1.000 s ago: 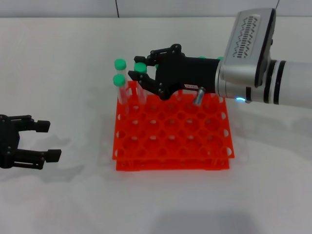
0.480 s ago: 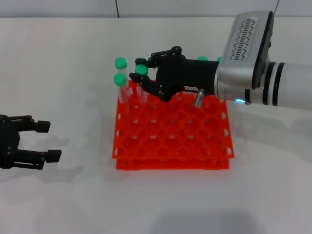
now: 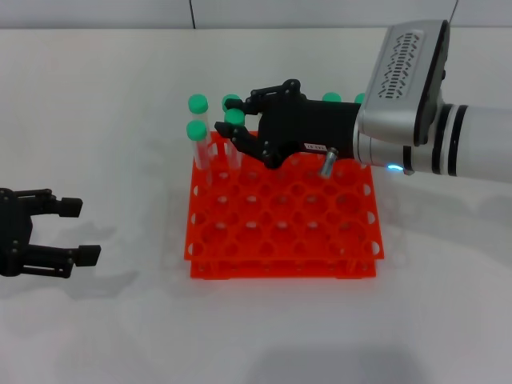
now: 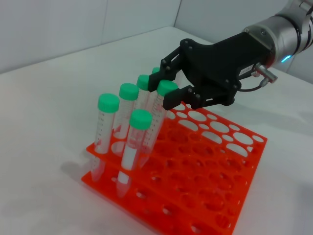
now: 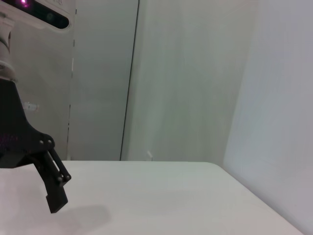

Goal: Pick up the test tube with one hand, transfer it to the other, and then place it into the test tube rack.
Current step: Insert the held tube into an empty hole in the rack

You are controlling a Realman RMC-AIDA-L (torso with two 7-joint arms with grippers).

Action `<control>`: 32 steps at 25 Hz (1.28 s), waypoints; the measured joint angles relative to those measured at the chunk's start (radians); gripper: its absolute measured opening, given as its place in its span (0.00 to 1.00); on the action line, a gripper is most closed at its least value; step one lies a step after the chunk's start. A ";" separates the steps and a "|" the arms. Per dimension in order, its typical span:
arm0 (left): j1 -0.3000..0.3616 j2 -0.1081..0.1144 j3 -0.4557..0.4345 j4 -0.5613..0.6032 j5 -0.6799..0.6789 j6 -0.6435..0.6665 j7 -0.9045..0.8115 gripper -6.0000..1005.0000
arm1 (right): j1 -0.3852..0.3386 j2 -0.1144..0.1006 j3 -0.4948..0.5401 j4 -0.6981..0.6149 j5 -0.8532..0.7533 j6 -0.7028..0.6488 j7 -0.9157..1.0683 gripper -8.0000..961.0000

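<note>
Rightward now, right end effector [image 3: 240, 132] crowds neighbouring green-capped tubes [image 3: 196, 130].

**White surface, one rack on it**

We see a plain white surface [image 3: 120, 104] running back to a pale wall. The orange-red test tube rack [image 3: 284, 220] is the only thing standing directly on it, near the middle, square to our view, and we can make out its soft shadow along the near edge. The rack's lower tier rests flat on the surface.
</note>
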 joint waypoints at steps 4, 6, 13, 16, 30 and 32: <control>0.000 0.000 0.000 0.000 0.000 -0.002 0.000 0.88 | 0.000 0.000 0.000 0.002 0.000 0.004 0.000 0.29; 0.000 0.000 0.000 0.000 0.000 -0.002 0.000 0.88 | 0.000 0.000 0.000 0.002 0.000 0.007 0.000 0.29; 0.000 -0.002 0.000 0.000 0.000 -0.002 0.000 0.88 | 0.000 0.000 -0.004 0.002 0.000 0.008 0.001 0.29; 0.000 -0.002 0.000 0.000 0.000 -0.002 0.000 0.88 | 0.000 0.000 -0.006 0.002 0.000 0.009 0.001 0.29; 0.000 -0.002 0.000 0.000 0.000 -0.003 0.000 0.88 | 0.001 0.000 -0.006 -0.004 0.000 0.009 0.012 0.29; 0.000 -0.002 0.000 0.000 0.000 -0.003 0.001 0.88 | 0.002 0.000 -0.006 -0.006 0.000 0.009 0.013 0.29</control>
